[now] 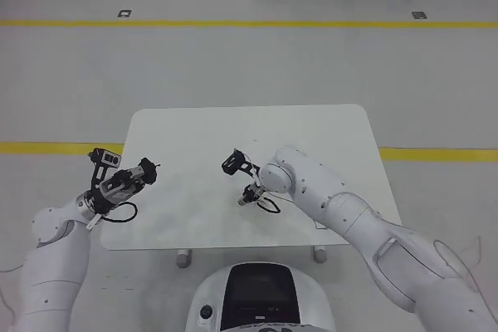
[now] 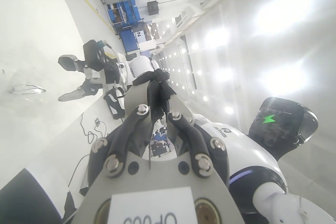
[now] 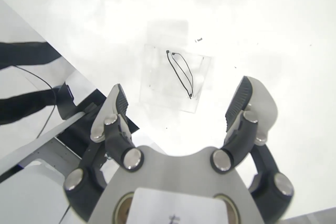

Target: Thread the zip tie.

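Top and wrist views of the white table (image 1: 232,133) during zip-tie threading. The left gripper (image 1: 145,170) sits over the table's left edge. Seen from its own wrist (image 2: 157,80), its jaws are pressed together on a thin black zip tie (image 2: 150,146), which runs down between the fingers (image 2: 181,128) toward the palm plate; dark fabric bunches at the fingertips. The right gripper (image 1: 247,197) hangs above the middle of the table, toward its front edge, jaws spread wide apart and holding nothing (image 3: 181,86). On the table surface below it lies a square clear tray (image 3: 157,93), and inside this two loose zip ties (image 3: 181,72) lie bowed, side by side, their ends close together
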Robot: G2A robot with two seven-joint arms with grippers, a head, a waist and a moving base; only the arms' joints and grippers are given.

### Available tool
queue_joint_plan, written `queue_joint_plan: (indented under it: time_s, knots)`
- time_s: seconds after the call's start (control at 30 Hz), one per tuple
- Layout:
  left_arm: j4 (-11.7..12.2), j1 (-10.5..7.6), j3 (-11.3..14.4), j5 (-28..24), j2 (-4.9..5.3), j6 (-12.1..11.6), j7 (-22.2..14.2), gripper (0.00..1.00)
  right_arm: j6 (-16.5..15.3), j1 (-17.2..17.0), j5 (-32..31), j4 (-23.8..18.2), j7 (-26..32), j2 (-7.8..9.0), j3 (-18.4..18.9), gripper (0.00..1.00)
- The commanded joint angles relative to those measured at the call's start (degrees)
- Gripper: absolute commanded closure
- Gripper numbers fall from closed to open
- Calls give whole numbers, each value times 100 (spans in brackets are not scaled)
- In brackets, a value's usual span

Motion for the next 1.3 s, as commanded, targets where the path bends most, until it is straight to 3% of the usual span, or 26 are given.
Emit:
queue_joint_plan:
  time_s: [0.0,0.3,0.33,0.37,0.57,0.67,1.27]
  knots:
    - [0,0,0,0,0,0,0,100,49,7,-10,22,-14,-4,-1,0]
    - [0,0,0,0,0,0,0,100,-104,-34,-363,42,-143,-15,-72,0]
    - [0,0,0,0,0,0,0,100,-160,-28,-383,59,-142,-26,-80,7]
    - [0,0,0,0,0,0,0,100,-209,-26,-408,68,-136,-35,-96,51]
    - [0,0,0,0,0,0,0,100,-471,-62,-438,163,-211,-84,-126,80]
    - [0,0,0,0,0,0,0,100,-485,-68,-456,213,-217,-111,-128,88]
    - [0,0,0,0,0,0,0,100,-744,-38,-389,891,-352,-405,-277,82]
